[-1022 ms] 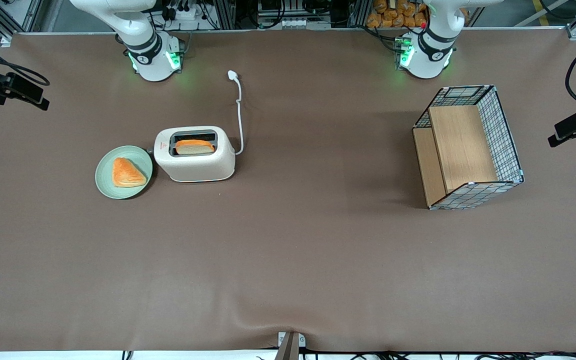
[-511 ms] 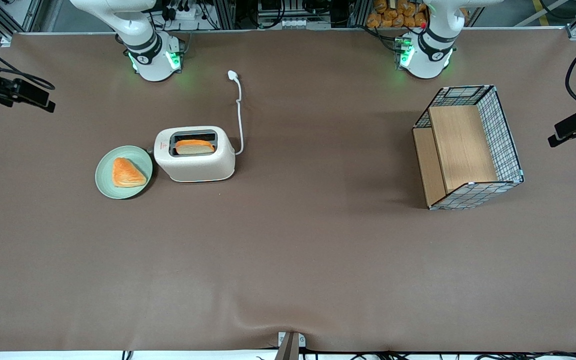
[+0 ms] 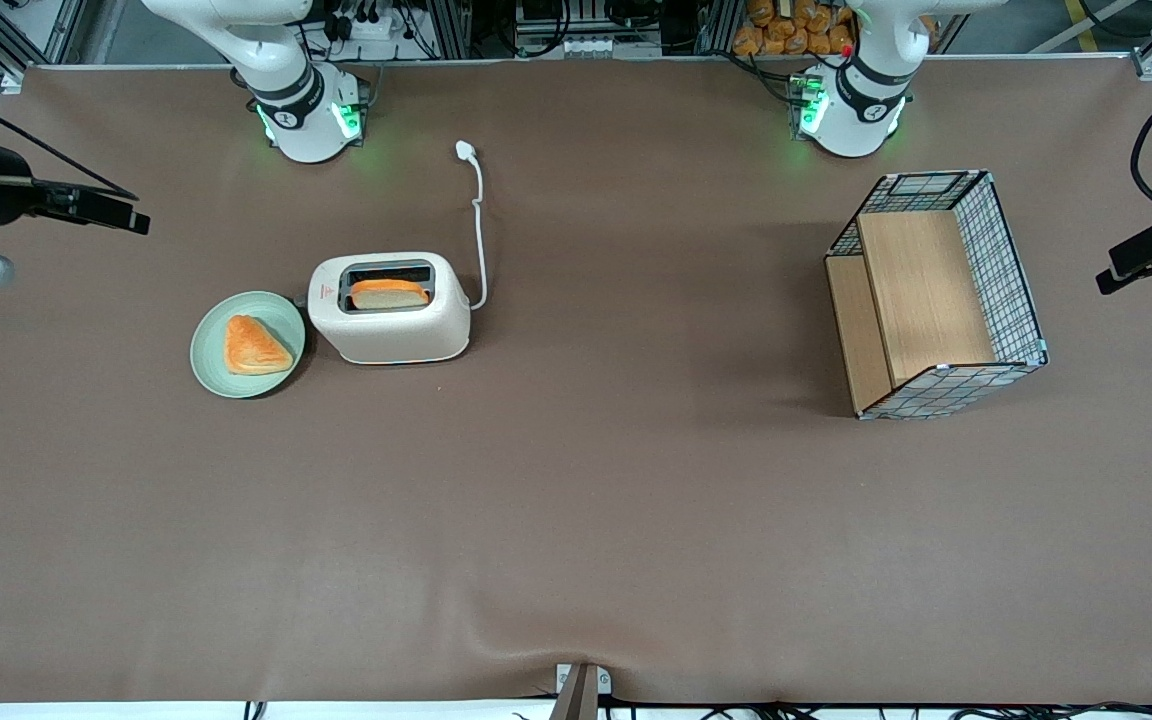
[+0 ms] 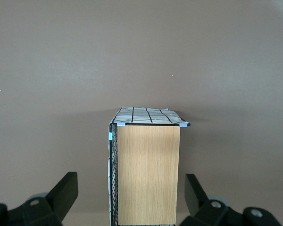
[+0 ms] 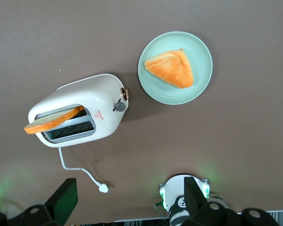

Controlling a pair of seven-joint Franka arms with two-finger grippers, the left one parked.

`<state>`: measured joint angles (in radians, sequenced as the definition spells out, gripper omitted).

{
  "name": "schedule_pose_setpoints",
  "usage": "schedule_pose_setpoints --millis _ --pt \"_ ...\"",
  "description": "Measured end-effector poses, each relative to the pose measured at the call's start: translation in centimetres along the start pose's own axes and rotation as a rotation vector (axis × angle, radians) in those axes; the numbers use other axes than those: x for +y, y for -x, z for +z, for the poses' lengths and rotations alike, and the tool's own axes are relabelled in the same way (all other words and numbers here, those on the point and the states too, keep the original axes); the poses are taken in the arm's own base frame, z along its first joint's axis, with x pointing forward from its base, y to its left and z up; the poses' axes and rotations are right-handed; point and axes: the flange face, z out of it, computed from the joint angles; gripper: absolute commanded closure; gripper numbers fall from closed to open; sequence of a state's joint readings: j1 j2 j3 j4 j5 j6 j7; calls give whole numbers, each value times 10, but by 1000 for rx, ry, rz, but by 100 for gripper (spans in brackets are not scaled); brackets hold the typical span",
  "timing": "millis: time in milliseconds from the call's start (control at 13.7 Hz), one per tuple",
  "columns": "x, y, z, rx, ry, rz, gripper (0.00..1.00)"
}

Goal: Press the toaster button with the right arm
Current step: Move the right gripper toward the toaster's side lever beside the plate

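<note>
In the front view, the toaster [image 3: 391, 306] sits on the brown desk [image 3: 576, 520]. It is cream-white and has two slots. A slice of bread [image 3: 389, 293] stands in the slot nearer the camera. A red triangle sticker [image 3: 328, 293] marks the end next to the green plate [image 3: 211, 366]. The plate is just beside the toaster, toward the working arm's end of the desk, and a triangle of toast [image 3: 255, 346] lies on it. The white cord [image 3: 479, 235] runs from the toaster to a plug [image 3: 465, 150] lying farther from the camera. The right arm [image 3: 276, 70] rises from its base with green lights. Its black gripper [image 3: 101, 208] hangs high at the working arm's end of the desk, well apart from the toaster. A wire basket [image 3: 936, 290] with a wooden shelf stands toward the parked arm's end.

In the left wrist view, only the basket [image 4: 148, 169] and the bare desk [image 4: 141, 56] show.

In the right wrist view, the camera looks down from high up. The toaster [image 5: 80, 108] lies below with the bread [image 5: 52, 121] sticking out of one slot. The small grey button [image 5: 119, 107] pokes out of the end by the red sticker [image 5: 99, 114], facing the plate [image 5: 153, 84]. The toast [image 5: 171, 69] rests on the plate. The two black fingers [image 5: 62, 201] are spread wide and hold nothing. The gripper [image 5: 130, 200] is far above the button and does not touch it.
</note>
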<state>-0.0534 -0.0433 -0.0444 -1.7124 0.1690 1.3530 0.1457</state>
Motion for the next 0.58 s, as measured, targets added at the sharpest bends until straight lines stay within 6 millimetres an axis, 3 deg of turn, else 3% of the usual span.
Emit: schedule_pose_setpoints --millis 219,584 --pt "1 -7 19 -15 -18 5 0" --pt "1 -21 74 -67 -18 -8 0"
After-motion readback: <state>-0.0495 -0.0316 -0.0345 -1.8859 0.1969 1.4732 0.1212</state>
